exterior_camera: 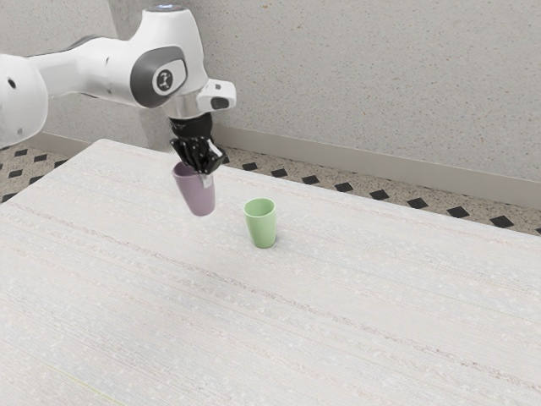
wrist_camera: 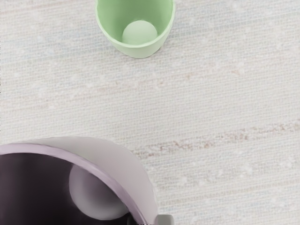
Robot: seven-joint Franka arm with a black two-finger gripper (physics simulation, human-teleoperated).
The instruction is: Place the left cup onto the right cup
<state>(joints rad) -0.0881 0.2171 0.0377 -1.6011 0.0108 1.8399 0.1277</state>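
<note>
A mauve cup [exterior_camera: 195,191] hangs tilted above the table, and my black gripper [exterior_camera: 200,167] is shut on its rim. In the wrist view the same mauve cup [wrist_camera: 101,180] looms just under my hand, its inside dark. A light green cup [exterior_camera: 260,222] stands upright on the table, a short way toward the exterior view's right of the held cup. Seen from the wrist camera, the green cup [wrist_camera: 136,26] is open side up and empty, apart from the mauve one.
The pale wood-grain table [exterior_camera: 279,321] spreads wide around both cups. Behind its far edge runs a tiled floor [exterior_camera: 397,196] and a speckled wall [exterior_camera: 380,76].
</note>
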